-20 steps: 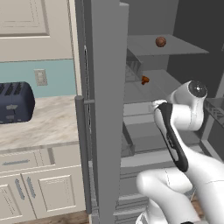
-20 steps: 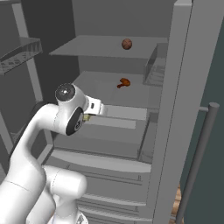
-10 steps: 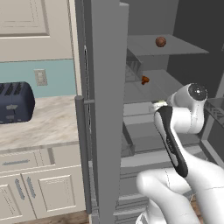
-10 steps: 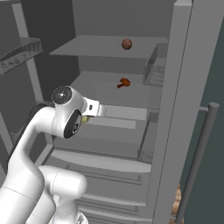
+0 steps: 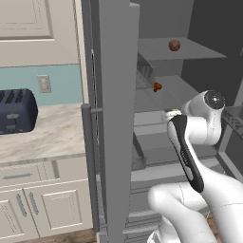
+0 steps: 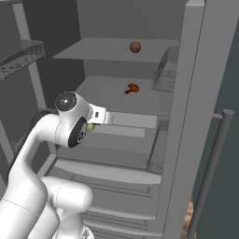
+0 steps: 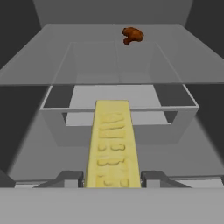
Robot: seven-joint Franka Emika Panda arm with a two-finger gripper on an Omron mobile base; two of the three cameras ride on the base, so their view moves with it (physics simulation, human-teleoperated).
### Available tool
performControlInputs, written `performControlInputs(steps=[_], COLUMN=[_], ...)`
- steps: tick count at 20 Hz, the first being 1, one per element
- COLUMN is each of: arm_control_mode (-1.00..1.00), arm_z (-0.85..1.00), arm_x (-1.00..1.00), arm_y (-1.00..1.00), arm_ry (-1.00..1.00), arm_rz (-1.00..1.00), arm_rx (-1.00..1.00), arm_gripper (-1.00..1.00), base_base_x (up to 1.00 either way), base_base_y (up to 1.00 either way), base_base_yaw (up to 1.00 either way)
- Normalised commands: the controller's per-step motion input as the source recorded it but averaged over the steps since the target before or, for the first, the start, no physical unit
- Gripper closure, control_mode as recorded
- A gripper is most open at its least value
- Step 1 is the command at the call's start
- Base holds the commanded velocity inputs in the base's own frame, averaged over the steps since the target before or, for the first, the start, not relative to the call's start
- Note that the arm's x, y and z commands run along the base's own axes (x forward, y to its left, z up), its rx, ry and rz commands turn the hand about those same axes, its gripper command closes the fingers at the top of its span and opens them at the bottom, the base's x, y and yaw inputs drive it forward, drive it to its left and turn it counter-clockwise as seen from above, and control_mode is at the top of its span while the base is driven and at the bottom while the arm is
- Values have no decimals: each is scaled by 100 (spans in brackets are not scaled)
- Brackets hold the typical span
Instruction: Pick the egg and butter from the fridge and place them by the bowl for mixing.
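Observation:
In the hand view my gripper [image 7: 112, 178] is shut on the butter [image 7: 113, 144], a pale-yellow stick that points away from me over a clear drawer. The butter's end [image 6: 91, 126] shows by the wrist in the right base view, and the stick [image 5: 172, 113] also peeks out in the left base view. The egg [image 5: 174, 45] [image 6: 135, 46], a small reddish-brown ball, rests on the top shelf of the open fridge [image 5: 116, 118] [image 6: 186, 116], above and beyond my hand. The bowl is out of view.
An orange-brown lumpy item [image 7: 132, 35] [image 6: 132, 87] [image 5: 157, 86] lies on the middle shelf. The open door's edge and bar handle [image 5: 88, 166] stand left of the arm, another handle [image 6: 212, 163] right. A dark toaster [image 5: 16, 111] sits on the counter [image 5: 52, 133].
The wrist has shifted slightly, by only a small amount. The egg and the lumpy item have not moved.

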Motion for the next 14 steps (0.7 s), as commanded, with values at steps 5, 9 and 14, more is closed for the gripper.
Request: performControlInputs(steps=[5, 9, 14], arm_control_mode=[100, 100, 100], arm_z=[0, 0, 0], arm_x=[0, 0, 0], arm_y=[0, 0, 0], arm_ry=[0, 0, 0], arm_rz=[0, 0, 0], arm_rx=[0, 0, 0], arm_gripper=[100, 100, 100], base_base_x=[-35, -68, -66], base_base_y=[0, 0, 0], base_base_yaw=[0, 0, 0])
